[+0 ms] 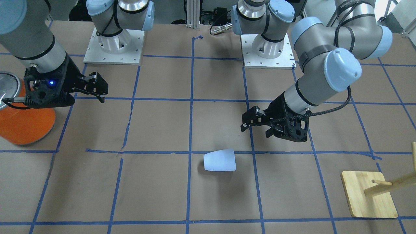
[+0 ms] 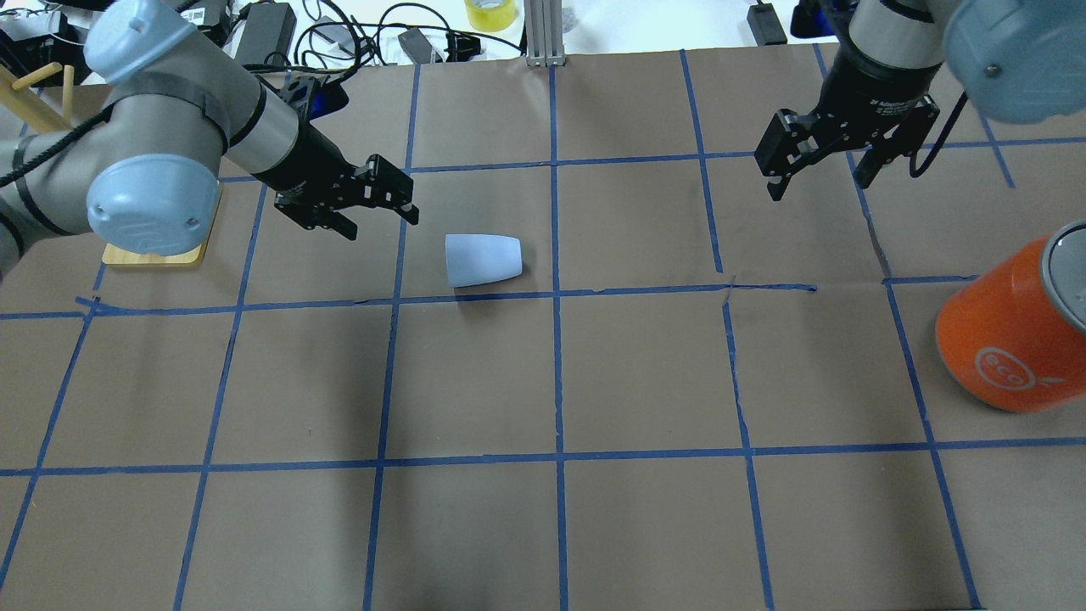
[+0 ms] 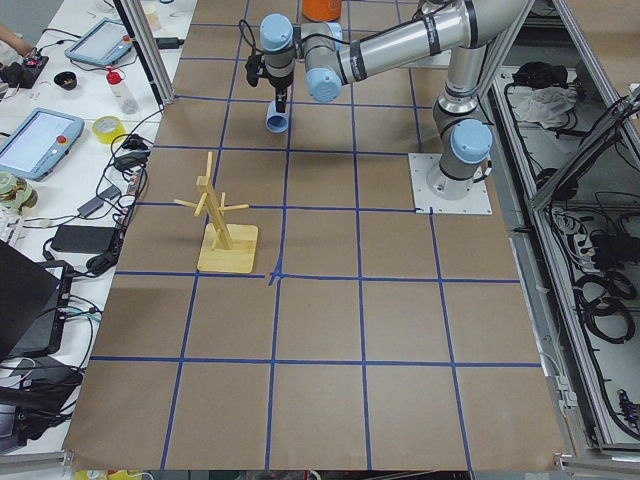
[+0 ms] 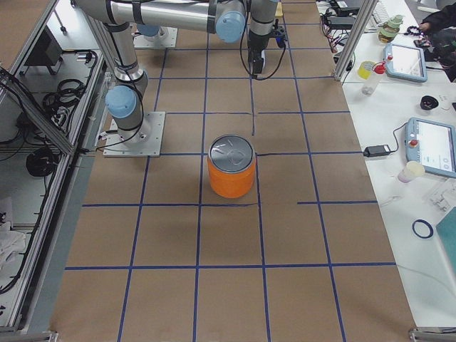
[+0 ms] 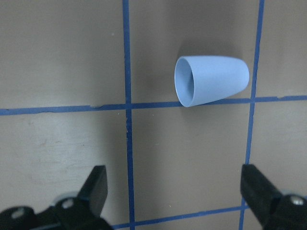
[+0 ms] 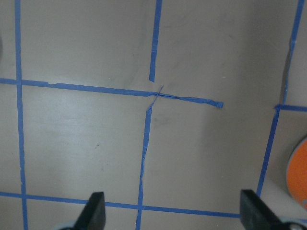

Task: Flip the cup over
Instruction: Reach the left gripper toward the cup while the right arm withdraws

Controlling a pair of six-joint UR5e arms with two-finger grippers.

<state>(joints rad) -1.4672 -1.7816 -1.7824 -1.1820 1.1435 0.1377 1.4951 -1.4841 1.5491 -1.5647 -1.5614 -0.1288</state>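
You could see the cup (image 2: pixel 483 260) lying on its side on the table (image 2: pixel 543 382). The left gripper (image 2: pixel 383 228) hovered just beside it, fingers spread. The right gripper (image 2: pixel 819 188), fingers also spread, hung well apart, near the orange can (image 2: pixel 1014 339).

The table (image 2: pixel 543 526) is covered in brown paper and divided into squares by blue tape (image 2: pixel 553 373). The cup (image 2: pixel 483 260) lies on its side on the paper, just beside a tape line, rim toward the robot's left. An orange can (image 2: pixel 1010 339) with a silver top stands upright at the robot's right – well apart from the cup. A wooden stand (image 1: pixel 369 194) rests on its flat square base at the robot's left. Two metal mounting plates (image 1: pixel 113 45) sit on the robot's edge of the table.
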